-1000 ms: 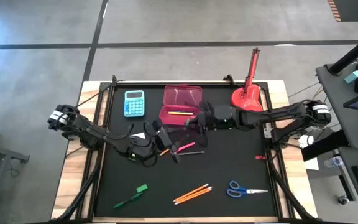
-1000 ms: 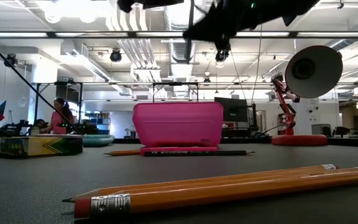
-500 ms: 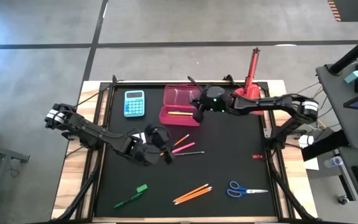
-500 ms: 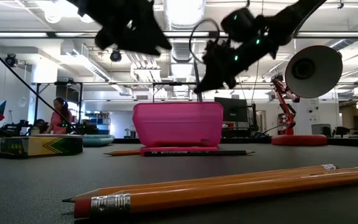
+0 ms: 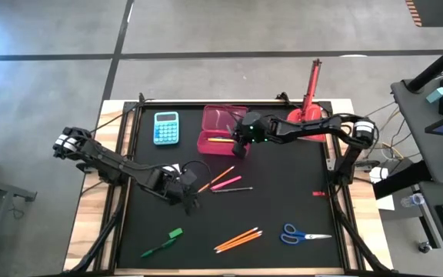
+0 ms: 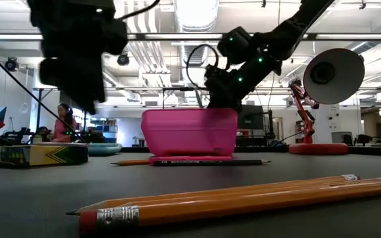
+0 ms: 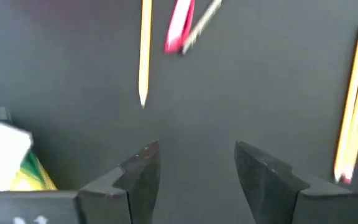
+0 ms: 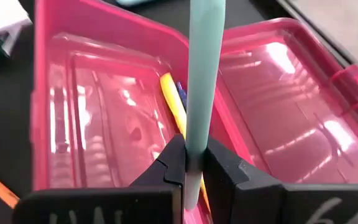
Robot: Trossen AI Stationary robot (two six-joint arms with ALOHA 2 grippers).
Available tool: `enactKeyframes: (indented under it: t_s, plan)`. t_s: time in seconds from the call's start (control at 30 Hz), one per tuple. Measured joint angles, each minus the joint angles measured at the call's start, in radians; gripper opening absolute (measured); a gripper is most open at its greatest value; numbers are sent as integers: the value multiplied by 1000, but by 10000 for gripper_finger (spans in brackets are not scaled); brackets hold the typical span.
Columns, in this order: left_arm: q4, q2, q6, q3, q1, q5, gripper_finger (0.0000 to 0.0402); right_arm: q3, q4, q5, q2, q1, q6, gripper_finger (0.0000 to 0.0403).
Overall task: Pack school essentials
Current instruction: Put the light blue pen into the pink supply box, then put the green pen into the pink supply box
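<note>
— What's the right gripper (image 8: 193, 163) doing?
— It's pinching a teal pen (image 8: 202, 81) tight, poised over the open pink case (image 5: 223, 129) — a yellow pencil (image 8: 174, 102) is lying inside.
— And the left gripper (image 7: 194, 167)?
— It's hanging empty, jaws wide, above the mat near the pink pen (image 5: 232, 181), I think; pencils (image 5: 237, 239) and scissors (image 5: 304, 234) are lying at the front.

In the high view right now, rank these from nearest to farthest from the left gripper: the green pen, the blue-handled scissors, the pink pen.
Measured from the left gripper, which is open low over the mat:
1. Pink pen, just to its right, toward the pink case.
2. Green pen, nearer the table's front edge, on the left side.
3. Blue-handled scissors, far across at the front right.
</note>
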Motion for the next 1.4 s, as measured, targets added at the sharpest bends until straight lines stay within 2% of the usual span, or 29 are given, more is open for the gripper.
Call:
enactKeyframes:
  t_s: [0.33, 0.6, 0.87, 0.97, 1.13, 1.4]
  plan:
    - [-104, -7, -100, 0, -6, 195, 187, 98, -192, 3, 39, 26, -11, 48]
    - [-128, -7, -145, -2, -51, 247, 187, 97, -207, 4, 27, 26, -11, 62]
    - [-123, 7, -310, -6, -183, 247, 187, 96, -204, 4, -5, 26, -30, 112]
    - [-76, 30, -378, -6, -239, 248, 187, 98, -205, 4, -15, 26, -30, 123]
    - [15, 80, -465, 6, -335, 250, 187, 99, -216, 4, -32, 26, -29, 130]
    - [37, 155, -719, 6, -466, 302, 187, 99, -252, 4, -58, 28, -2, 123]
